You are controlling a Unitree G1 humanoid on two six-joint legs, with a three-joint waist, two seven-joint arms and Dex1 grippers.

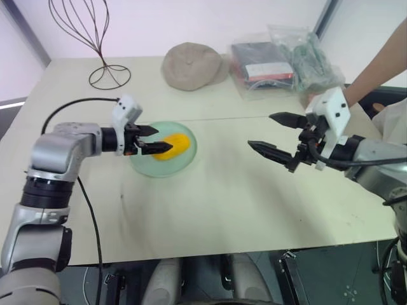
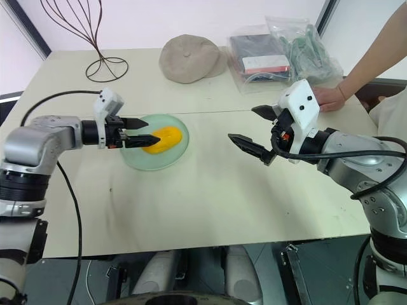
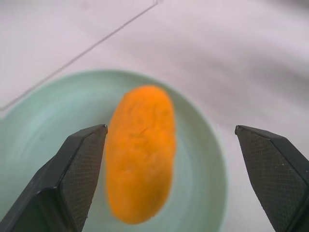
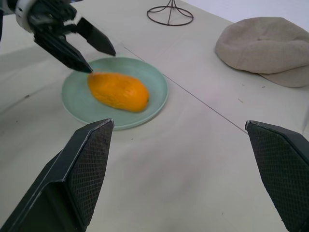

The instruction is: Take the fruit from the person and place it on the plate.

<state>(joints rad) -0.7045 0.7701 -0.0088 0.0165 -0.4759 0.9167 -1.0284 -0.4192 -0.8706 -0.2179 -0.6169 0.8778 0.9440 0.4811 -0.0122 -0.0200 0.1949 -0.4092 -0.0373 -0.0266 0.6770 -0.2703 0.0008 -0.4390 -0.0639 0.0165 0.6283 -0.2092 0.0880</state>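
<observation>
Right gripper (image 2: 251,128), black two-finger unit on the grey-and-white arm, sits closest to the head camera: fingers spread wide, nothing between them, hanging over bare table right of centre and pointing toward the plate. Well apart from the fruit.

Left gripper (image 1: 152,138), same black two-finger type: fingers also spread wide, not pinching anything. Tips are over the near-left part of the plate. In the left wrist view one finger (image 3: 79,174) overlaps the fruit's edge and the other stands off to the far side with a clear gap. In the right wrist view one fingertip looks right at the fruit's end; contact or just beside it, can't tell, that patch is blurred.

Smooth yellow-orange oblong fruit (image 1: 173,146) lies flat on the flat round translucent pale green plate (image 1: 183,162), roughly centred, long axis running diagonally. Fruit is fully inside the rim. Plate sits on the pale beige tabletop (image 1: 222,203), left of centre, just on the near side of a thin seam line across the table.

Further out, along the back of the table: dark wire stand with a round base (image 1: 105,70) at far left, beige domed fabric cap (image 1: 192,65) near the middle, clear plastic bags holding dark and green items (image 1: 280,60) to its right.

Person's bare forearm and hand (image 2: 331,97) comes in from the far right, hand resting on the table edge behind the right arm, near the bags.
</observation>
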